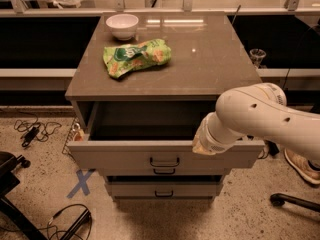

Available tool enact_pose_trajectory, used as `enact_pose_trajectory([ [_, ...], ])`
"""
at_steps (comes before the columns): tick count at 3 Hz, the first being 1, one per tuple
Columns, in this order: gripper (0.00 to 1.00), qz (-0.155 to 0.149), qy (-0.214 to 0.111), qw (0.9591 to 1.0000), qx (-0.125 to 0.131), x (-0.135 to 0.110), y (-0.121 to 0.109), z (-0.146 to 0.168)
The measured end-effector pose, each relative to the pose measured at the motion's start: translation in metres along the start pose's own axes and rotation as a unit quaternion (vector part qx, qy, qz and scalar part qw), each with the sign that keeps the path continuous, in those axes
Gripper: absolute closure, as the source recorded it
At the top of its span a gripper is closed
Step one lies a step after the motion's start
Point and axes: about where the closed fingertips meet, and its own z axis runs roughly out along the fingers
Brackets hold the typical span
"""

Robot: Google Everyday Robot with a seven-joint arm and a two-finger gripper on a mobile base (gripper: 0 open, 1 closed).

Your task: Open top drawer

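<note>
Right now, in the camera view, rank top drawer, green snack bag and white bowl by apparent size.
1. top drawer
2. green snack bag
3. white bowl, though farthest away.
The gripper is hidden behind the wrist at the drawer's rim.

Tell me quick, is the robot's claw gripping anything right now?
Gripper: cannot be told; it sits at the front edge of the pulled-out top drawer, hidden behind the arm.

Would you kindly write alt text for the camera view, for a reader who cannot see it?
The top drawer of a grey-brown cabinet stands pulled open, the robot's gripper at its front edge right of the handle. A white bowl and a green snack bag lie on top.
</note>
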Motion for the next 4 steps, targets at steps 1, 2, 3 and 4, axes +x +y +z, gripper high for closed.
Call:
enact_pose_trajectory([
  [1,0.36,-0.001,0.0,1.0,0.001,0.0,0.0,-0.001],
  [2,0.37,0.006,-0.004,0.9999,0.012,0.002,-0.001,-0.006],
  [3,0.59,0.026,0.029,0.9982,0.045,0.023,-0.013,-0.049],
  [4,0.49,0.022,0.03,0.998,0.051,0.019,-0.013,-0.053],
])
